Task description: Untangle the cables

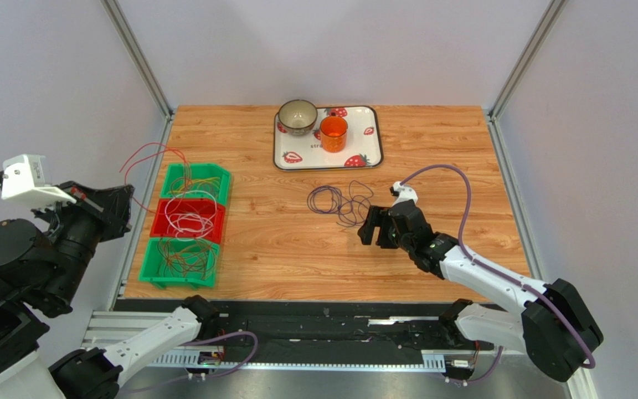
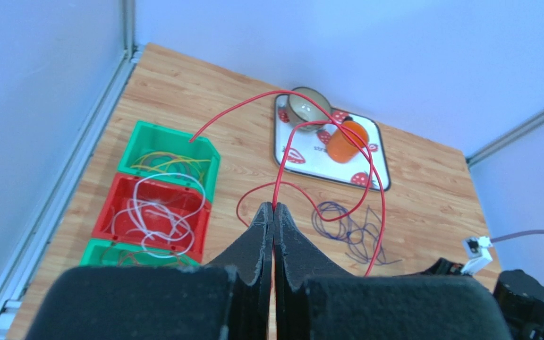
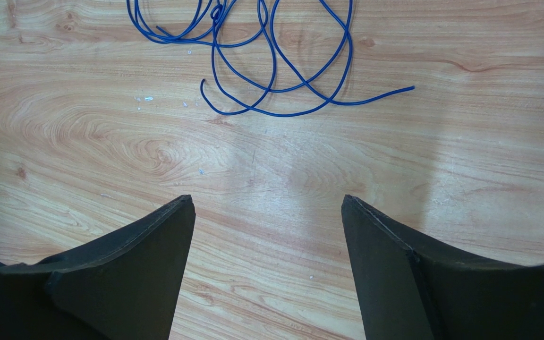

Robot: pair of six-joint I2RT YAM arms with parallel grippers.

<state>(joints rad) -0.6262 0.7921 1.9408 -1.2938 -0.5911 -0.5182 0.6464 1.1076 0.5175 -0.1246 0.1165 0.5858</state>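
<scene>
**Wooden table in a grey-walled cell: left jaws pinch a red cable, right jaws wide by the purple one**

The wooden table (image 1: 281, 249) is boxed in by plain grey walls with metal corner posts. At the far edge sits a strawberry-print tray (image 1: 362, 140) holding a bowl (image 1: 297, 116) and an orange cup (image 1: 333, 133).

Three bins line the left side:
- The far green bin (image 1: 224, 176) holds yellow cables (image 2: 168, 161).
- The red bin (image 1: 158, 218) holds white cables (image 2: 161, 212).
- The near green bin (image 1: 149, 270) holds dark orange-ish cables, the colour hard to tell.

The left gripper (image 2: 273, 207) is raised off the table's left edge. Its jaws are pressed together on a red cable (image 2: 253, 103). The cable arcs up in big loose loops in the air, and one end hangs free.

The purple cable (image 1: 339, 202) lies in loose loops on bare wood mid-table, in front of the tray and apart from it. It looks blue in the right wrist view.

The right gripper (image 3: 268, 202) sits low, just right of that cable. Its jaws are spread wide with nothing between them, only wood below. The cable's loops are just ahead of the fingertips and not touching them.
</scene>
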